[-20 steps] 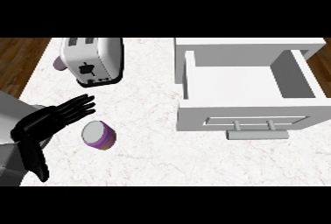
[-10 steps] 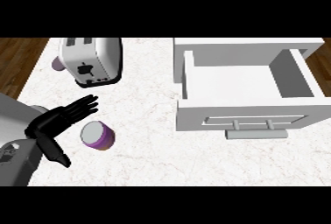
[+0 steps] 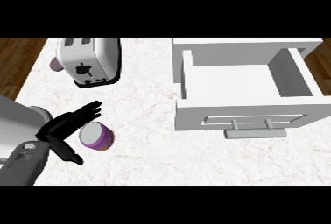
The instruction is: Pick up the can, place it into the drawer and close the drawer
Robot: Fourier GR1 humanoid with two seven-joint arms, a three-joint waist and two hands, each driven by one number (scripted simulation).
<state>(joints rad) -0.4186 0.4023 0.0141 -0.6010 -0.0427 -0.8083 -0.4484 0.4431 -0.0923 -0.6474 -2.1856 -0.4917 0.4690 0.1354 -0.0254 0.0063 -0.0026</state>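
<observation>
A short purple can (image 3: 96,135) with a pale lid stands on the white counter at the lower left. My left hand (image 3: 62,127) sits just left of the can, open, its fingers stretched up past the can's far side and its thumb pointing down toward the near edge. I cannot tell whether it touches the can. The white drawer (image 3: 241,114) at the upper right is pulled out, with nothing inside; its handle (image 3: 255,131) faces the near edge. My right hand does not show.
A white toaster (image 3: 89,59) stands at the back left, with a small purple object (image 3: 55,64) half hidden behind its left side. Dark wood floor (image 3: 19,61) shows beyond the counter's left edge. Bare counter lies between the can and the drawer.
My left hand has drawn in closer to the can's left side, and its forearm has come further into view at the lower left. The can and drawer have not moved.
</observation>
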